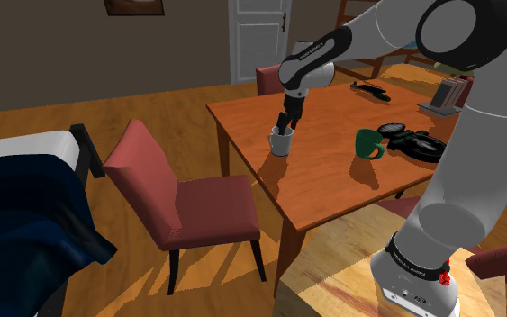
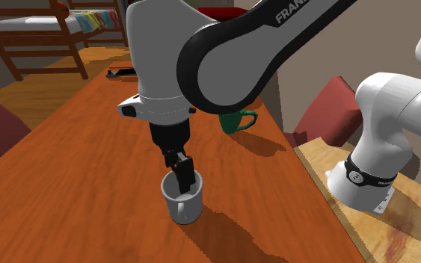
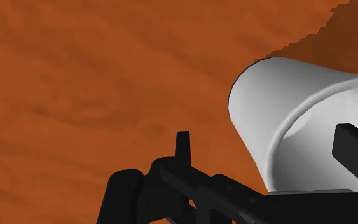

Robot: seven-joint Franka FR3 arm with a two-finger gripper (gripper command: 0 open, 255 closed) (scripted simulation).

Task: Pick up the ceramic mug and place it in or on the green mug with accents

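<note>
Bench (image 1: 332, 185) carries both mugs; the grasp is the step in hand, I judge; green mug (image 1: 366, 144) sits well apart, to the shoulder view's right; white mug (image 1: 281, 142), plain and glossy, stands upright near the bench's edge; fingers (image 3: 355, 156) stand apart astride its wall, gripping nothing; next I'd close, then lift straight.

An orange-brown wooden surface (image 1: 319, 185) stands on a wooden floor (image 1: 107, 108). One red chair (image 1: 188, 203) sits just beside its edge at the shoulder view's left, and another red chair (image 1: 267, 79) is at its far end. On it lie a flat black object (image 1: 415, 144), a smaller black item (image 1: 371, 88) and upright books (image 1: 449, 92). Dark blue cloth (image 1: 17, 225) drapes white furniture (image 1: 22, 149). A white door (image 1: 258, 36) stands behind.
</note>
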